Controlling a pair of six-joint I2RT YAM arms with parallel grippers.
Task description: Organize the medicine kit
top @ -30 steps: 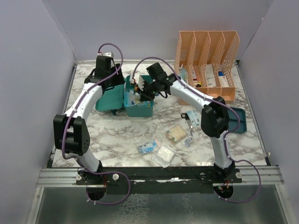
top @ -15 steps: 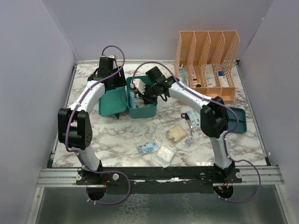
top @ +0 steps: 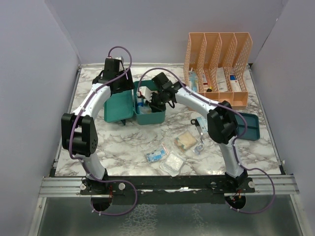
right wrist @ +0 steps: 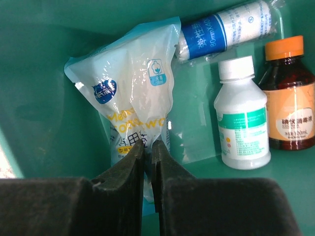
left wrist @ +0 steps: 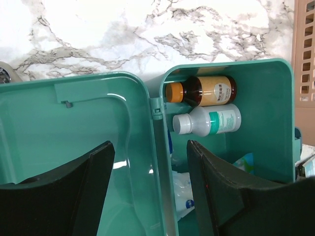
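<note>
Medicine kit (top: pixel 120 110) lay open, rigid, likely best held by its rim; right gripper (right wrist: pixel 148 143) pinched a soft, slippery pouch (right wrist: pixel 133 83); left gripper (left wrist: pixel 147 143) gaped.

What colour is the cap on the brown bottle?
Orange. The cap shows best in the right wrist view.

White arms (top: pixel 96 101) with black joints (top: pixel 78 140) and purple cables (top: pixel 119 48).
</note>
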